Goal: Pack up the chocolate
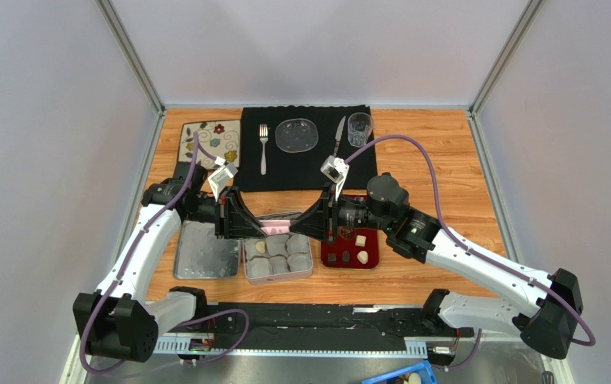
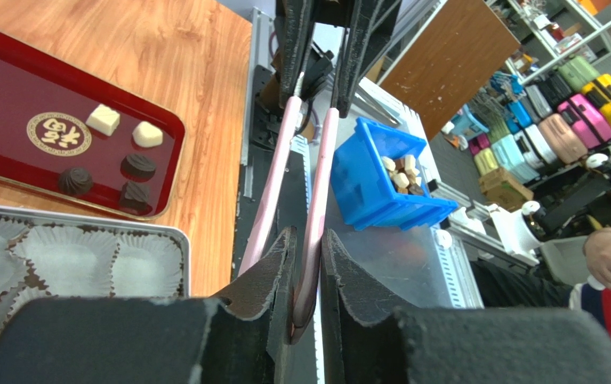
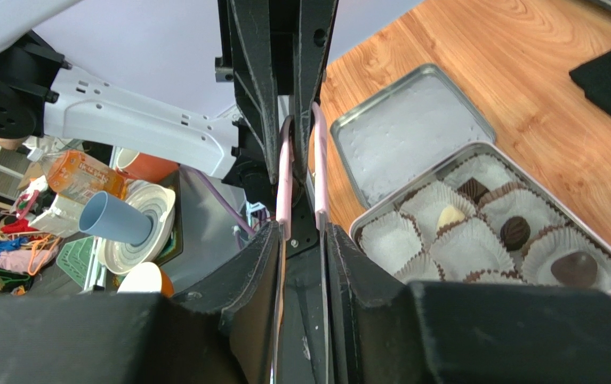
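Left claw [image 2: 309, 236] and right claw [image 3: 302, 232] clamp pink tongs [image 2: 271, 184], tips hidden.

Your left arm [image 1: 136, 254] slants up from its base and bends inward, and your right arm [image 1: 477, 262] does the same from the other side, so the two meet low in the middle. Both forearms lie about level. Your left gripper [image 1: 257, 226] and right gripper [image 1: 297, 226] point tip to tip, just apart. Each pair of jaws is closed to a narrow gap on one end of the pink tongs [image 1: 277, 228]: the left on the joined end, the right around both blades.
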`<state>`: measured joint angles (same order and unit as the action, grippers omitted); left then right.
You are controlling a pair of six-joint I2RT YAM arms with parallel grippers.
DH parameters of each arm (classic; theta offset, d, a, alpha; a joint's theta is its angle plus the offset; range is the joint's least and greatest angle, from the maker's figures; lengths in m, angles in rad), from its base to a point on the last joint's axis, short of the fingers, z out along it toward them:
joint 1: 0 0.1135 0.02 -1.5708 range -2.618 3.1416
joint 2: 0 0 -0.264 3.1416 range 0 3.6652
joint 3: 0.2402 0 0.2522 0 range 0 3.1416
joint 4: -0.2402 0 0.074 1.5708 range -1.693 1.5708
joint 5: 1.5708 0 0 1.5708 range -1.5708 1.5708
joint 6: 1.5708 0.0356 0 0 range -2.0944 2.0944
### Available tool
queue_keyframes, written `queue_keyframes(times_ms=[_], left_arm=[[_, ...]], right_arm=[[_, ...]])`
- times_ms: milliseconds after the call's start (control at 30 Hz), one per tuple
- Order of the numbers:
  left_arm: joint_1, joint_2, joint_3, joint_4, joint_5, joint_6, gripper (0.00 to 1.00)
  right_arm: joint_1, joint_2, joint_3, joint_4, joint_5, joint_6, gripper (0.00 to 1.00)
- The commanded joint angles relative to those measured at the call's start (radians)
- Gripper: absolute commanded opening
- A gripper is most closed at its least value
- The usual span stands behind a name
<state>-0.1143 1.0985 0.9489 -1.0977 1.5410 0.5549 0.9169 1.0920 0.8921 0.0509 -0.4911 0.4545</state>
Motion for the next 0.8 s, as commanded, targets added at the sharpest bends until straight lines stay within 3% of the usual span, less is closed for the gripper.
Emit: queue_keyframes(times_ms=[0,467,567,600,767], left_arm=[[0.019,0.024,-0.001,0.021,0.189,-0.013,0.24],[0.019,0.017,-0.006,0.027,0.183,-0.024,0.29],[0.03,0.014,0.017,0.047,0.137,-0.067,0.35],[0.037,0.015,0.022,0.067,0.124,-0.084,0.46],[0.11,0.005,0.005,0.269,-0.005,-0.314,0.54]], right_arm=[[0.005,-0.09,0.054,-0.124,0.035,-0.016,0.1],[0.007,-0.133,0.057,-0.164,0.127,-0.016,0.06],[0.005,-0.138,0.083,-0.254,0.227,-0.04,0.06],[0.005,-0.145,0.09,-0.276,0.268,-0.054,0.06],[0.005,-0.184,0.119,-0.43,0.382,-0.082,0.02]])
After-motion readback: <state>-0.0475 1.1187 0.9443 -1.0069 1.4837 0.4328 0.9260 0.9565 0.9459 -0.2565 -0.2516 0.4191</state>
